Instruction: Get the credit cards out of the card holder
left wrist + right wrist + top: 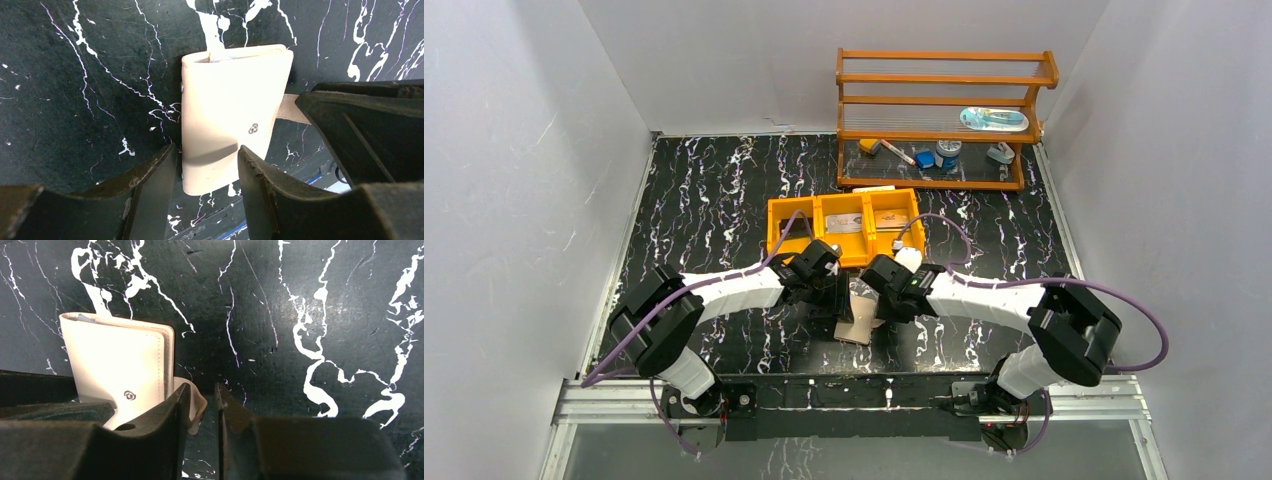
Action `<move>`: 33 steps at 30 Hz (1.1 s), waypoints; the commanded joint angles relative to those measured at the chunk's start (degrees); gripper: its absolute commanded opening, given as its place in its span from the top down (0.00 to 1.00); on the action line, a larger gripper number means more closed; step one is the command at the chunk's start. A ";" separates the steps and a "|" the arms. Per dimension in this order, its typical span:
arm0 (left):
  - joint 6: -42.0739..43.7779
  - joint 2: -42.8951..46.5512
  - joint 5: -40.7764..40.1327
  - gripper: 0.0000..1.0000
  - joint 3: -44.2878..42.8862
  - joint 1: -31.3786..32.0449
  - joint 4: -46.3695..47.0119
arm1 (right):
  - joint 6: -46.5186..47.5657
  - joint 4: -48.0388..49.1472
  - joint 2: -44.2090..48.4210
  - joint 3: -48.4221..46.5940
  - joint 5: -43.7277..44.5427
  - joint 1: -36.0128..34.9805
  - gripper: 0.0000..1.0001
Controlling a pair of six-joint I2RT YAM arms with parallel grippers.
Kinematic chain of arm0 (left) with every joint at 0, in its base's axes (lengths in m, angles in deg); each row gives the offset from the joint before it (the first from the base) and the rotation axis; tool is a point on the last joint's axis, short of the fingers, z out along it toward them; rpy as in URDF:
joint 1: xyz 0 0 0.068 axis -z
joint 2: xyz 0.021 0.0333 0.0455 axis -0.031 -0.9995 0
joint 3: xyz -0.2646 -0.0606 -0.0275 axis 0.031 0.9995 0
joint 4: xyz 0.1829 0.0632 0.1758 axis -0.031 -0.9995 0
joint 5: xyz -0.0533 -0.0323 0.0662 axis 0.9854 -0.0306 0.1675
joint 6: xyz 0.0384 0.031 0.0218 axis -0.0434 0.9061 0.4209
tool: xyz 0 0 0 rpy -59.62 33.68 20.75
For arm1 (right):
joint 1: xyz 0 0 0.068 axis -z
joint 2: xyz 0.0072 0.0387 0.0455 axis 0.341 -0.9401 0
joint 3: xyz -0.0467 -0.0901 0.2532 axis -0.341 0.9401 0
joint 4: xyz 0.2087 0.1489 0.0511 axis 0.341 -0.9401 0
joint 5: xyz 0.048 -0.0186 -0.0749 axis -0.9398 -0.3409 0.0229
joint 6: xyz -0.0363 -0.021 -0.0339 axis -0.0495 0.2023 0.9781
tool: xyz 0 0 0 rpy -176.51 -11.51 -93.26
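Observation:
The card holder (856, 325) lies closed on the black marble table, a cream-tan wallet with a small snap. In the left wrist view the card holder (227, 110) has its near end between the fingers of my left gripper (207, 150), which is open and straddles it. My right gripper (202, 387) stands at the holder's (120, 365) side with its jaws a narrow gap apart. The side tab (196, 407) curls against one fingertip without being clamped. No credit cards show in the closed holder. In the top view both my left gripper (836, 292) and right gripper (872, 303) meet over it.
An orange three-compartment tray (784, 228) sits just beyond the grippers, with a greyish card (845, 222) and a tan card (890, 218) in it. A wooden shelf rack (939, 120) with small items stands at the back right. White walls enclose the table.

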 commanded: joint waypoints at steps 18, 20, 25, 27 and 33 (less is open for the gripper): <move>0.20 4.42 -8.89 0.49 0.20 0.73 -8.21 | 0.91 5.78 8.03 4.08 -7.36 2.89 0.96; -0.59 7.22 -12.49 0.46 0.13 0.67 -10.52 | 1.74 5.48 9.26 3.07 -7.12 2.98 0.97; -3.63 16.46 -22.16 0.36 0.56 0.53 -16.20 | 8.25 9.59 13.56 1.38 -9.70 2.87 1.00; -4.95 20.00 -25.05 0.32 0.69 0.37 -18.41 | 10.12 12.33 14.34 0.74 -12.44 2.92 1.00; -8.60 30.05 -32.63 0.23 0.65 -0.15 -24.67 | 14.68 17.74 9.39 -4.87 -23.17 2.84 1.00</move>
